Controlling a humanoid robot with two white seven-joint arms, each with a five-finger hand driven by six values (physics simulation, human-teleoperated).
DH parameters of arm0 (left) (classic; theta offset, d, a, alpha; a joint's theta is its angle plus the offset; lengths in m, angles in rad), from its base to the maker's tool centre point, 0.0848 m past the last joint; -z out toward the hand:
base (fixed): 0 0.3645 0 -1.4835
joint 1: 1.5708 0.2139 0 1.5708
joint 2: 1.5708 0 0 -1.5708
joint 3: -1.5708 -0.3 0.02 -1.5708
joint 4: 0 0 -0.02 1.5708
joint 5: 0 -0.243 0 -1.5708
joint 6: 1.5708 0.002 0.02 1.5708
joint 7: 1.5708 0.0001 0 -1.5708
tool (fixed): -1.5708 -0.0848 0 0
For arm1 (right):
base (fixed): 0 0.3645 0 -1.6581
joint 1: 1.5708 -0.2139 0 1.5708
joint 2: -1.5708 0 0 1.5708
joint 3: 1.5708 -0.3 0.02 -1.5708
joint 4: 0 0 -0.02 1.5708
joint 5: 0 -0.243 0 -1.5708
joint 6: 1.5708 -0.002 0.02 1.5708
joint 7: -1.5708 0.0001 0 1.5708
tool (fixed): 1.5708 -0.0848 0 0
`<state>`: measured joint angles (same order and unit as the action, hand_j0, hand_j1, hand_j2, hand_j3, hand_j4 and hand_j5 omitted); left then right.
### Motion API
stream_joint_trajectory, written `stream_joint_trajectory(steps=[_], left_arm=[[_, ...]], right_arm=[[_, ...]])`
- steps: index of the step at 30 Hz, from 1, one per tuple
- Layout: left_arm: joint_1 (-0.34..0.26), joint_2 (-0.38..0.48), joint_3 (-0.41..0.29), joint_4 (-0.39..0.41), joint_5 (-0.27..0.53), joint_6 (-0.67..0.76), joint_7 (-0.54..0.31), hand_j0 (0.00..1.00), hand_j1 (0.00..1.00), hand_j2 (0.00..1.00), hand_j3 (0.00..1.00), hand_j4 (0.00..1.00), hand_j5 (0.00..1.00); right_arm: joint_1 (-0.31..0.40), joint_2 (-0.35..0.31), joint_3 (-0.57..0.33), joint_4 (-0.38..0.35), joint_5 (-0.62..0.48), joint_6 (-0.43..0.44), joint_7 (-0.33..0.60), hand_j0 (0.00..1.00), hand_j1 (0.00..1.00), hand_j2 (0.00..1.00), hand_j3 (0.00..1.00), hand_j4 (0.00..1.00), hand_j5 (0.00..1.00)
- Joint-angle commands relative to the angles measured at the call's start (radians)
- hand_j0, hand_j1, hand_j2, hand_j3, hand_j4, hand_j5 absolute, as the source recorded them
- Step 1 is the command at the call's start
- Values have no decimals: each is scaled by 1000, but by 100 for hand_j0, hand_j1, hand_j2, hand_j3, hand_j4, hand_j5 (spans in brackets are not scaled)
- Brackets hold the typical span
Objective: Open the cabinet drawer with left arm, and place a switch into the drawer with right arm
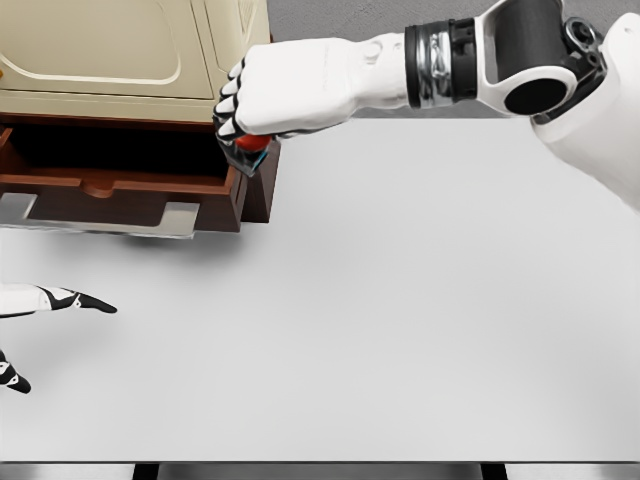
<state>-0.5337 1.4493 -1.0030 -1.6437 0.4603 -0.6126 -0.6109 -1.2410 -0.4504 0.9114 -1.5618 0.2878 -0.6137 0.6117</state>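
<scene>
the cabinet (120,50) stands at the upper left of the head view, cream panels above a dark brown wooden base, resting on the white counter (420,330). its drawer (110,185) is pulled out toward the camera, the dark inside visible behind the front board, and a flat metal handle (100,218) runs along the lower front edge.

the right arm comes in from the upper right, its dark joint and silver wrist ring near the top edge, and reaches leftward across the counter to the cabinet. the right hand (285,95) is curled into a fist with the knuckles facing left, and it grips the switch (250,150) from above. the switch shows only partly below the fingers: a red part right under the hand and a dark, glassy lower part beneath it. it hangs at the drawer's right front corner, just over the side wall; whether it touches the wood cannot be told from this view.

the left hand (50,300) shows at the lower left edge, well apart from the drawer and low over the counter. only a white finger with a black tip pointing right and another black fingertip lower down are in view; these fingers are extended and hold nothing.

the counter's front edge runs along the bottom of the view, with dark legs showing beneath it.
</scene>
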Motion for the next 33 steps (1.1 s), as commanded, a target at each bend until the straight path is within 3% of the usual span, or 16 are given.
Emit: stream_joint_trajectory(steps=[1,4,10,13,18,29,33], left_arm=[[0,0,1,1,6,2,0,100,100,100,100,100,100],[0,0,1,-1,6,2,0,100,100,100,100,100,100],[0,0,1,-1,6,2,0,100,100,100,100,100,100],[0,-1,3,-1,6,2,0,100,100,100,100,100,100],[0,-4,1,1,4,2,0,100,100,100,100,100,100],[0,-6,3,1,4,2,0,100,100,100,100,100,100],[0,-6,3,1,4,2,0,100,100,100,100,100,100]], right_arm=[[-5,18,12,0,-6,3,-1,45,45,45,45,45,45],[-25,55,20,26,-6,3,-1,45,45,45,45,45,45],[-68,193,61,204,-6,3,-1,45,45,45,45,45,45],[-78,223,72,242,-4,3,-1,46,46,46,46,46,46],[-101,308,84,373,-2,3,-1,45,45,45,45,45,45],[-121,404,107,559,10,3,-1,46,46,46,46,46,46],[-123,420,113,588,11,3,-1,46,46,46,46,46,46]])
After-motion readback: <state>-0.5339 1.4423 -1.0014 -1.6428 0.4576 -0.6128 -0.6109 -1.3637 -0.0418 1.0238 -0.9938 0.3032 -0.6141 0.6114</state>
